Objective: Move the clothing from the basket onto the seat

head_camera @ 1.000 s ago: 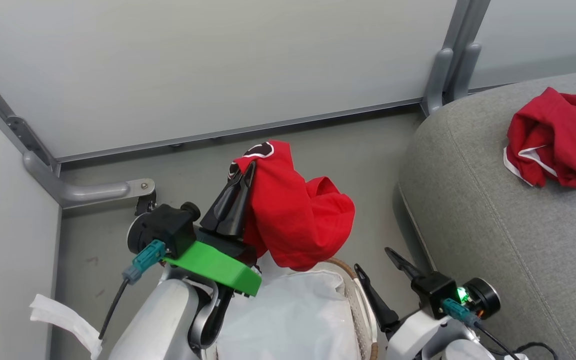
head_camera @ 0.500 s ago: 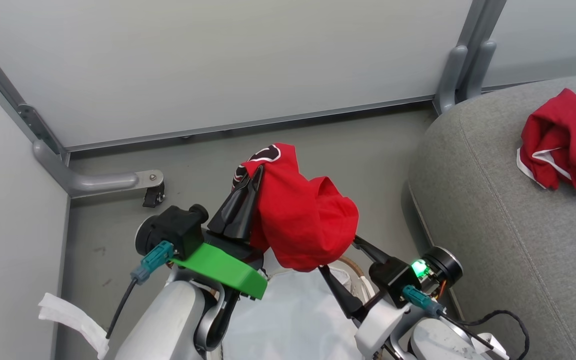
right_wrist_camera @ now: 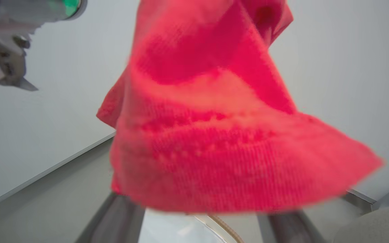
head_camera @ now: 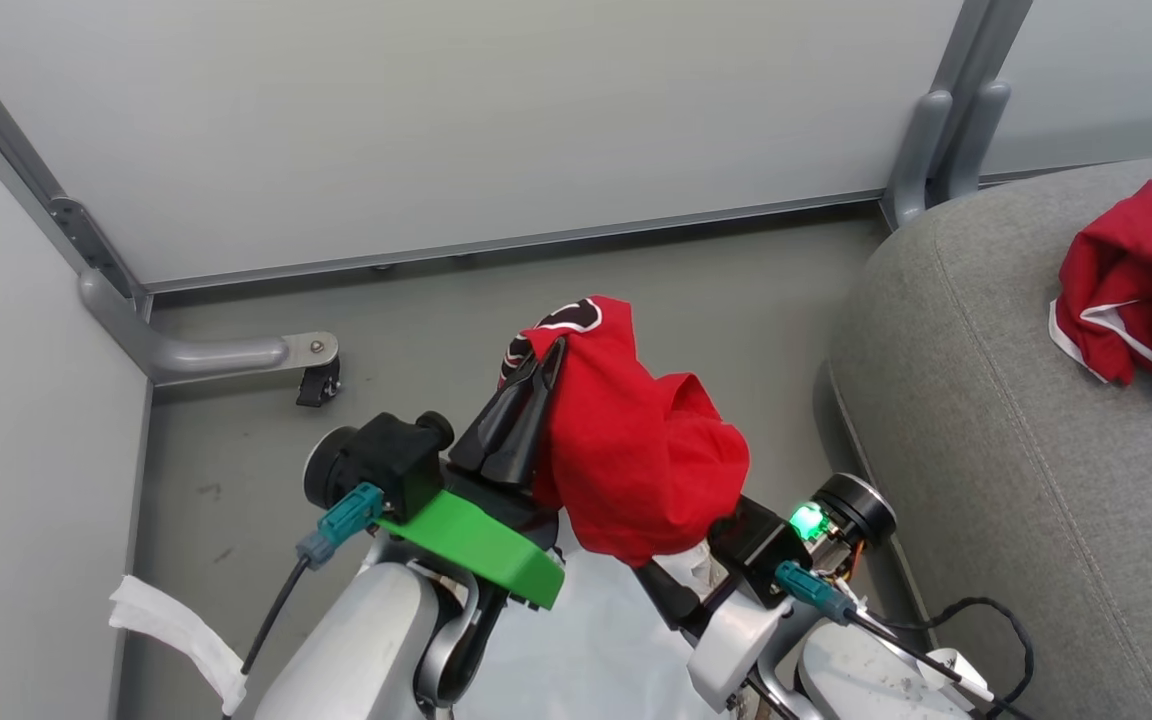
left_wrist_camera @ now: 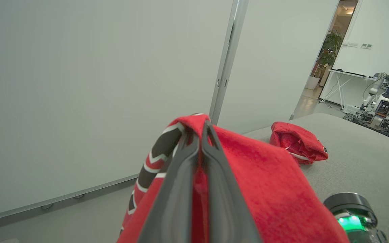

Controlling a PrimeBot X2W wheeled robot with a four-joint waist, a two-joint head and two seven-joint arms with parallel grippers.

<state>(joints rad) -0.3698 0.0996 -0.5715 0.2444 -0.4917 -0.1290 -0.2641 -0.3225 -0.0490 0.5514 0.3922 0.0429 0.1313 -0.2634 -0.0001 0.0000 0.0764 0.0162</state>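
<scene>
The left gripper (head_camera: 548, 358) has two long, tapering black fingers mounted on a bright green plastic bracket (head_camera: 476, 545). At the bracket's ten o'clock sits a black camera block (head_camera: 386, 465) with a teal connector (head_camera: 341, 515) and a thin black cable (head_camera: 271, 620). The forearms (head_camera: 356, 650) are glossy pale grey. The right wrist (head_camera: 751, 540) is black, with a glowing green light (head_camera: 806, 520) at two o'clock and a second teal connector (head_camera: 801, 585) at four o'clock.

From the head we look steeply down on the floor (head_camera: 226, 440) and a corner of the seat (head_camera: 986, 400). Our left wrist camera sights along the left gripper (left_wrist_camera: 199, 130) toward the wall (left_wrist_camera: 79, 84); the right wrist camera sits close under the red jersey (right_wrist_camera: 214, 135) all three views share
</scene>
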